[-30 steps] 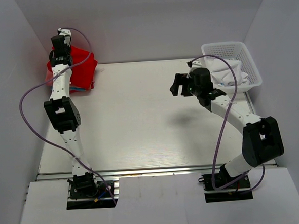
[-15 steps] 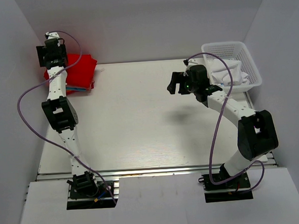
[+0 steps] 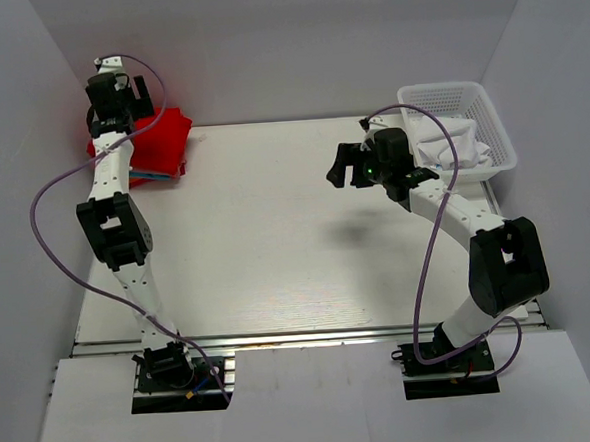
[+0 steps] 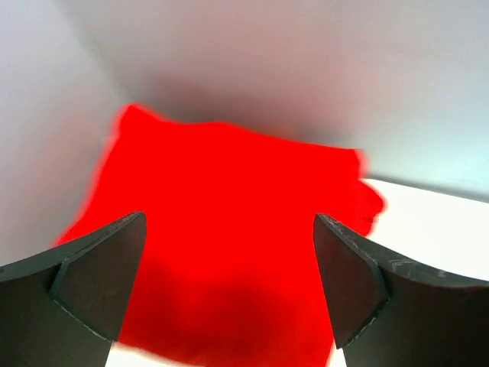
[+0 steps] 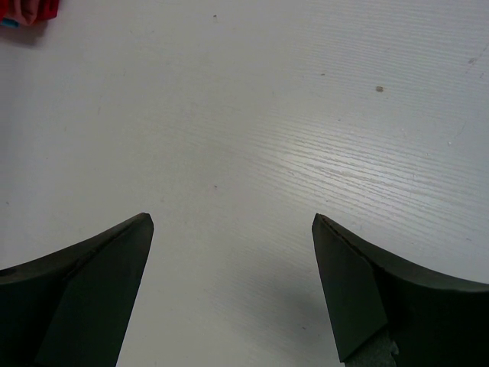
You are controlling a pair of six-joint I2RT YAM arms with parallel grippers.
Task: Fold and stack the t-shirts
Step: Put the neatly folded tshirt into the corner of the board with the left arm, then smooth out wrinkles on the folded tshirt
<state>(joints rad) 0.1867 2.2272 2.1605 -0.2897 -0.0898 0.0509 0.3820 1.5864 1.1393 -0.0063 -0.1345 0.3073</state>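
Note:
A folded bright red t-shirt (image 3: 162, 137) lies on top of a small stack in the table's far left corner, and thin teal and pink edges (image 3: 158, 175) of other t-shirts show beneath it. My left gripper (image 3: 119, 94) hovers over the stack's back edge. In the left wrist view the red t-shirt (image 4: 229, 176) fills the space below the left gripper (image 4: 229, 222), which is open and holds nothing. My right gripper (image 3: 344, 165) hangs open above bare table (image 5: 252, 115) right of centre, also holding nothing.
A white mesh basket (image 3: 494, 119) with white cloth (image 3: 450, 141) in it stands at the far right corner. White walls close in the table at the back and on both sides. A corner of the stack (image 5: 27, 9) shows at the top left of the right wrist view.
My left gripper opened and let go of the red t-shirt, and the shirt now lies flat. The right gripper drifted slightly left.

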